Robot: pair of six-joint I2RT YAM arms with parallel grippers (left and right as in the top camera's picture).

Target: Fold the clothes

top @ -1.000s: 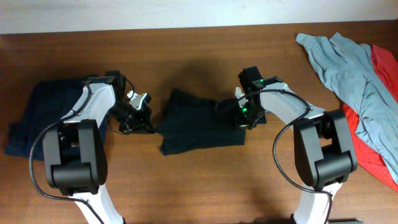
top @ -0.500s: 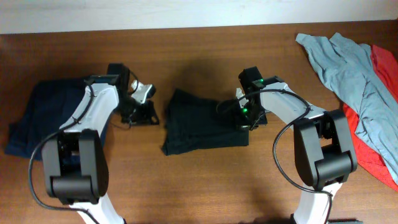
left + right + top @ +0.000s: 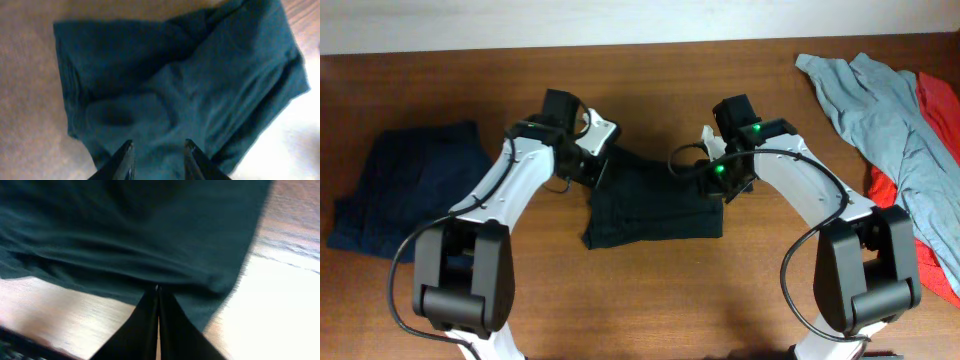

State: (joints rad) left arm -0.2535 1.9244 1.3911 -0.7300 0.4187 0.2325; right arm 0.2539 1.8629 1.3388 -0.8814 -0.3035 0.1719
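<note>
Your left arm reaches up from the near edge of the table (image 3: 650,310) and bends right. Its left gripper (image 3: 599,173) sits over the upper-left corner of the black T-shirt (image 3: 650,205). Your right arm mirrors it, elbow out to the right and forearm angled inward. It puts the right gripper (image 3: 716,188) at the shirt's upper-right corner. The T-shirt lies mid-table between the two arms as a compact, roughly rectangular bundle.

From overhead, both sets of jaws are lost against the black cloth and the wrist housings, so go by the wrist views. The left wrist view shows the two fingers (image 3: 126,156) standing apart, with rumpled fabric seen through the gap between them. That gripper is open and holds nothing. The right wrist view shows the fingers (image 3: 150,311) pressed together into one wedge, so that gripper is closed. Its tip hovers over the hem of the shirt where cloth gives way to wood. You cannot tell from here whether a thin fold is pinched between them.

Both wrist views are blurred, and each shows only part of the shirt. No logo can be made out.

Only the overhead view shows the rest. A dark navy garment (image 3: 405,195) lies at the far left. A light grey-blue shirt (image 3: 875,105) is draped over a red cloth (image 3: 932,215) at the far right, cut off by the frame edge.
</note>
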